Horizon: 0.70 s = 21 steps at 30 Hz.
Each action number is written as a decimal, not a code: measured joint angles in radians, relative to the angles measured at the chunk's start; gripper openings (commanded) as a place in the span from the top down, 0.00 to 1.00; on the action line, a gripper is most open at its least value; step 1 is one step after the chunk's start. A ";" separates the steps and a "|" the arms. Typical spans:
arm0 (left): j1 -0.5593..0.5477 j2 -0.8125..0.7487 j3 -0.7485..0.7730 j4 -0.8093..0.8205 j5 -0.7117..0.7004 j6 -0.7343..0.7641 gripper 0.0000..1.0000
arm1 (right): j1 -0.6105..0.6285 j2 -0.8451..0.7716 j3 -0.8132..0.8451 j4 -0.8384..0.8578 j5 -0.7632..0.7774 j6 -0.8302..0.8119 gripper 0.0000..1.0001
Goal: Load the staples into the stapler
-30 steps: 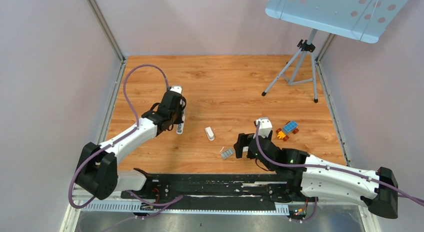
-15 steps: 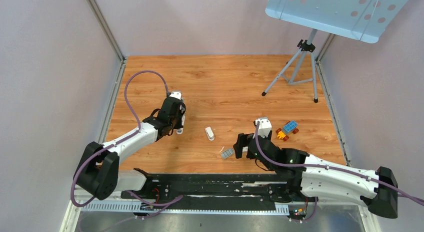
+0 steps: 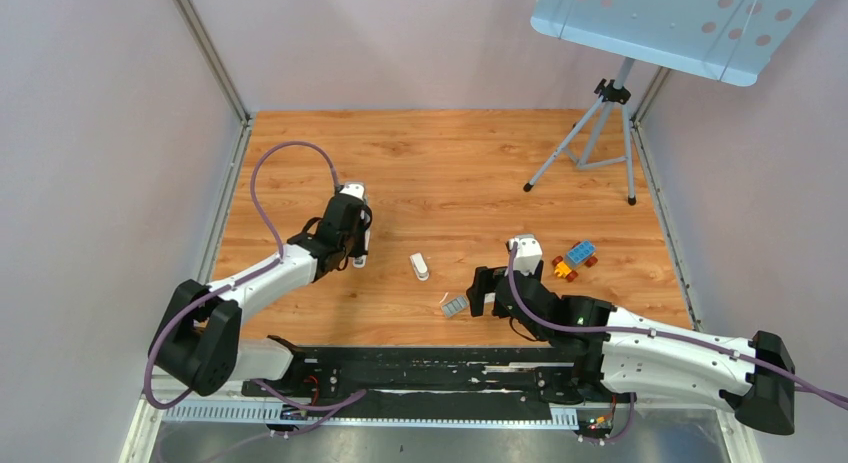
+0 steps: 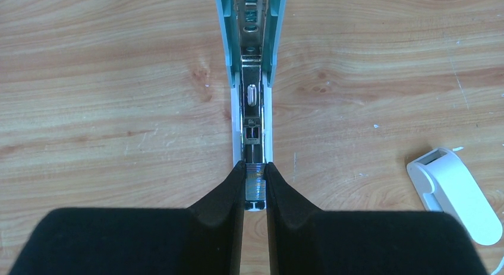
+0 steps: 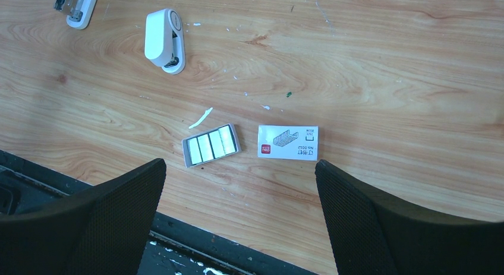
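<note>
My left gripper (image 4: 255, 168) is pinched narrow on a small block of staples at the end of the stapler (image 4: 252, 91). The stapler lies open toward the left side of the table (image 3: 450, 163), and its metal channel has the block at its end. The other staples (image 5: 211, 145) sit untouched near the front edge, below my right gripper (image 5: 239, 168), whose jaws are wide. I judge the loading itself under way.

The left arm (image 3: 262, 279) stretches toward 1 o'clock, its left gripper (image 4: 255, 167) tipped down, black fingers (image 4: 227, 195) pinching a tiny grey ribbed block of staples (image 4: 255, 183). The right arm (image 3: 650, 351) reaches toward 10 o'clock, its right gripper (image 5: 239, 163) spread wide.
</note>
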 measured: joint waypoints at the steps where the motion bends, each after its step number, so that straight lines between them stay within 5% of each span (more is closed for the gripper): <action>1: 0.000 0.001 -0.002 0.001 0.000 0.000 0.83 | 0.000 0.000 0.000 0.000 0.000 0.001 0.00; 21: 0.000 0.027 -0.010 0.004 0.000 0.003 0.83 | 0.000 -0.005 0.000 -0.005 0.000 0.013 0.00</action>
